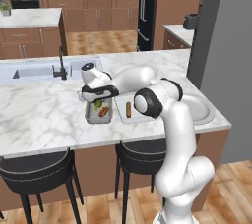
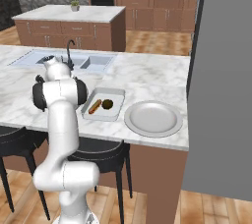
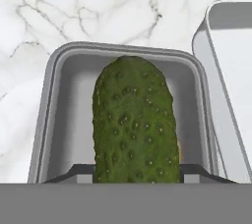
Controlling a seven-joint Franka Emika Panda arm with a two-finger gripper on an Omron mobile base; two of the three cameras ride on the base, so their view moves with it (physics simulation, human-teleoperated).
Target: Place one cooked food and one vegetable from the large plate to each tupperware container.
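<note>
End effector [image 3: 136, 173] clamped on cucumber [image 3: 134, 120] over small tray [image 3: 59, 115], right base view shows bare large plate [image 2: 153, 118]

The white marble counter [image 2: 147, 78] carries the round large plate [image 2: 153, 118] near its front edge. At the plate's nine o'clock, just beside it, lies the larger light grey tray [image 2: 104, 104]. The small darker tray [image 1: 98, 112] sits beyond that, seemingly almost touching it.

Base cams behind; hand cam close-up
</note>
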